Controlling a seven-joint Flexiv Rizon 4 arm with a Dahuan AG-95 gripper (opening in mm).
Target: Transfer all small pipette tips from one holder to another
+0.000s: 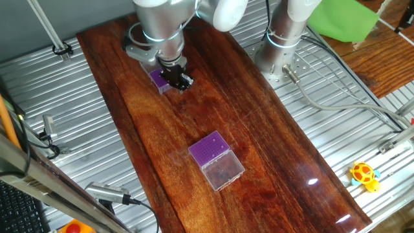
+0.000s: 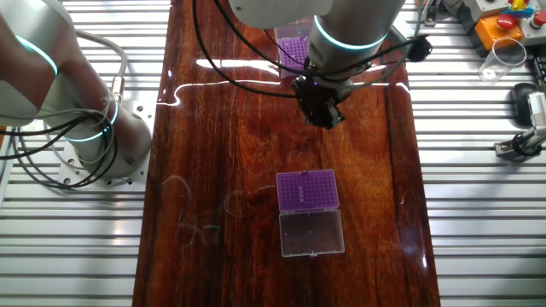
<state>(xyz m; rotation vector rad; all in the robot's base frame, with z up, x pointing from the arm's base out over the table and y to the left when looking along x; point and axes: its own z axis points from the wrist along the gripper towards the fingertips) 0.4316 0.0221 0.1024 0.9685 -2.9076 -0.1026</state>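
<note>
One purple tip holder (image 1: 157, 79) sits at the far end of the wooden board, also seen in the other fixed view (image 2: 294, 49). A second purple holder (image 1: 209, 148) with an open clear lid (image 1: 224, 171) lies mid-board, also in the other fixed view (image 2: 307, 188). A few small pipette tips (image 2: 299, 181) show as pale specks on this second holder. My gripper (image 1: 180, 81) hangs just beside the far holder, on the side toward the second holder, and is also seen in the other fixed view (image 2: 328, 116). Its black fingers look pressed together. Any tip between them is too small to see.
The wooden board (image 1: 259, 129) lies on a ribbed metal table. The arm's base (image 1: 278, 48) stands at the far right with cables. A yellow toy (image 1: 364, 175) lies at the right edge.
</note>
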